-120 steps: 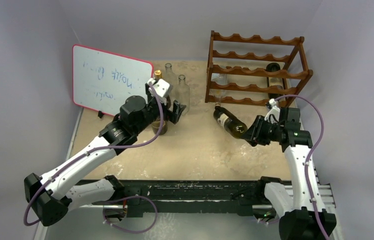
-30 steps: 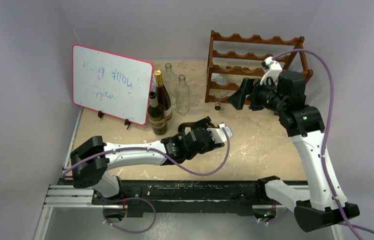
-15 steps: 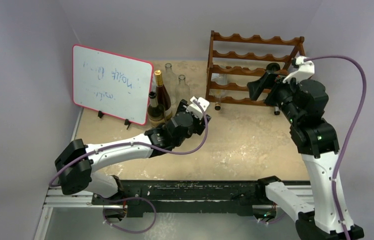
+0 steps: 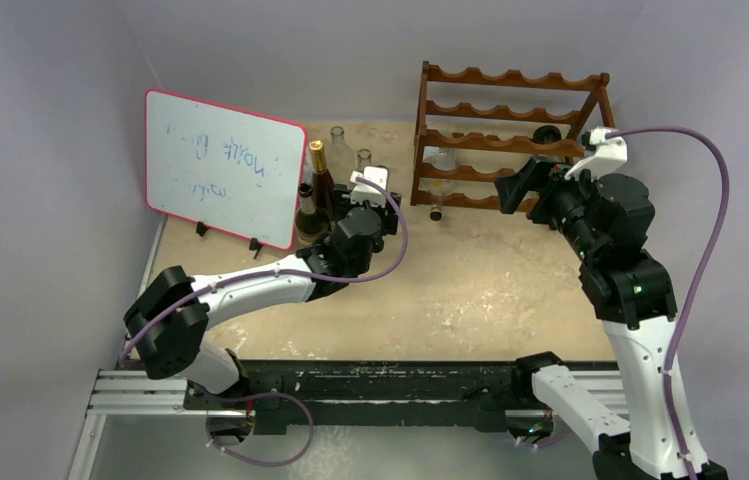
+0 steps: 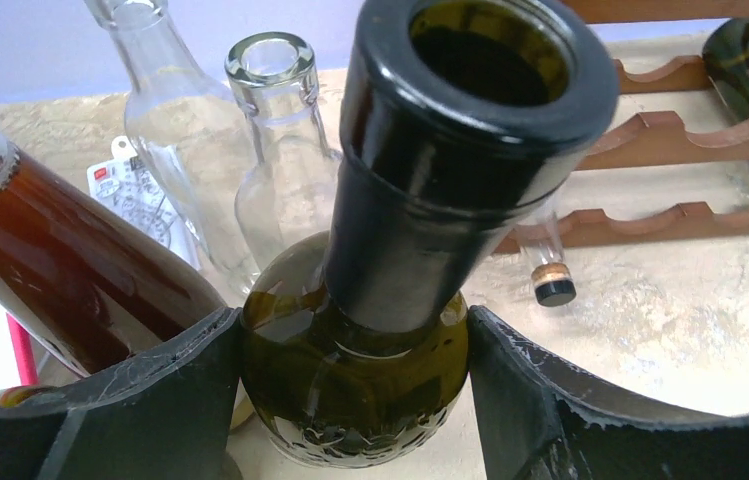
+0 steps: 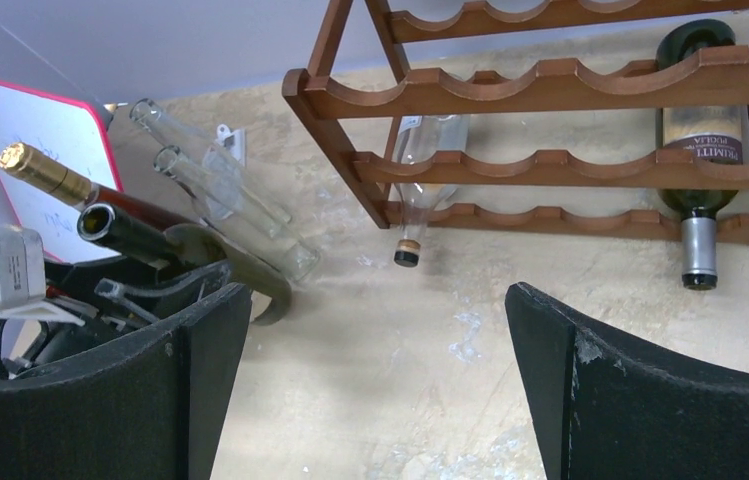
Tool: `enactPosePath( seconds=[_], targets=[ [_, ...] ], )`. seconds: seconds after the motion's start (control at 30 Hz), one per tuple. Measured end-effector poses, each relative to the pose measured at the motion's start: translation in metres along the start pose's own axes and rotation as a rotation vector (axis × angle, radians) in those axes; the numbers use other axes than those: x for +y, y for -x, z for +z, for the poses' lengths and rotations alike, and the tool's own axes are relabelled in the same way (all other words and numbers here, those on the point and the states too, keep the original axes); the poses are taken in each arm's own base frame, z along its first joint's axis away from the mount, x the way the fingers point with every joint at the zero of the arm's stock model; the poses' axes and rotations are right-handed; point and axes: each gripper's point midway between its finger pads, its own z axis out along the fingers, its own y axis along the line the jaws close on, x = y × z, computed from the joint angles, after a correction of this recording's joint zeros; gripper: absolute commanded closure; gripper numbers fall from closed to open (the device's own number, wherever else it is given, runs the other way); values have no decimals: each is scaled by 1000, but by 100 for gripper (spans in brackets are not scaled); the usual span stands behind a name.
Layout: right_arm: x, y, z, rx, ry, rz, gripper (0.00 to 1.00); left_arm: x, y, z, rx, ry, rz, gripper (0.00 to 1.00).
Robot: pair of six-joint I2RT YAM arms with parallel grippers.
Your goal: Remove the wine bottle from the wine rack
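The right gripper (image 6: 375, 300) hangs spread wide and empty before the scalloped reddish wooden wine rack (image 6: 550, 85) at the table's (image 6: 400, 420) far right corner, likely lining up a reach. The dark labelled wine bottle (image 6: 702, 140) lies cradled in a lower tier at the rack's right end, neck outward. Nearer the far edge's middle, the left gripper (image 5: 355, 315) brackets the rounded shoulder of an upright, uncorked green glass bottle (image 5: 430, 200) so snugly that I cannot tell whether it pinches.

Plain pale lilac walls (image 4: 370, 40) enclose a mottled beige tabletop (image 4: 470, 300) under even light.
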Motion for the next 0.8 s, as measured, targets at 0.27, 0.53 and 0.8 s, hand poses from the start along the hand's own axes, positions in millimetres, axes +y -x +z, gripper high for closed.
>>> enactPosePath(
  seconds=[0.27, 0.53, 0.8],
  targets=[
    [-1, -2, -7, -11, 4, 0, 0, 8, 0, 8, -32, 67, -81, 100],
    [-1, -6, -7, -6, 9, 0, 0, 9, 2, 12, -59, 83, -142, 100],
    [-3, -14, -2, 13, 6, 0, 0, 13, -25, 13, -31, 94, -132, 97]
  ],
)
